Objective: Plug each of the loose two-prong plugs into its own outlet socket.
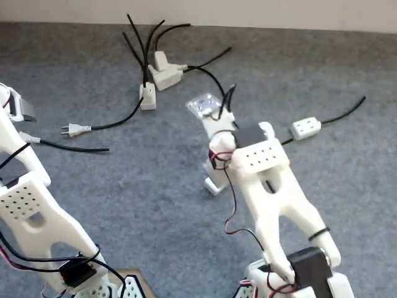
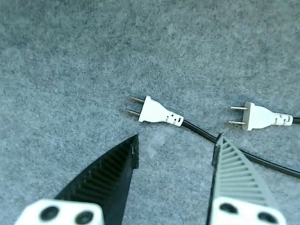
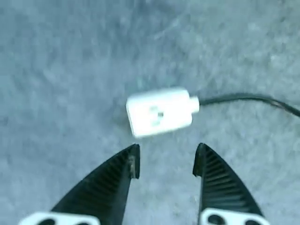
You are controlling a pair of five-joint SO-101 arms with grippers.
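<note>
Two loose white two-prong plugs (image 2: 159,112) (image 2: 260,116) lie on the grey carpet on black cords, just beyond my left gripper (image 2: 176,145), which hangs open above them and holds nothing. The high view shows these plugs at the left, one (image 1: 74,129) farther in and one (image 1: 28,138) by the left arm. A white outlet socket (image 3: 161,112) on a black cord lies just past the fingertips of my right gripper (image 3: 166,154), which is open and empty. More white sockets lie at the back (image 1: 147,96) (image 1: 166,74) and at the right (image 1: 305,128).
Black cords fan out from the back sockets across the carpet. A shiny camera board sits on the front of the right arm (image 1: 260,158). A small white part (image 1: 214,183) sits under that arm's wrist. Open carpet lies between the two arms.
</note>
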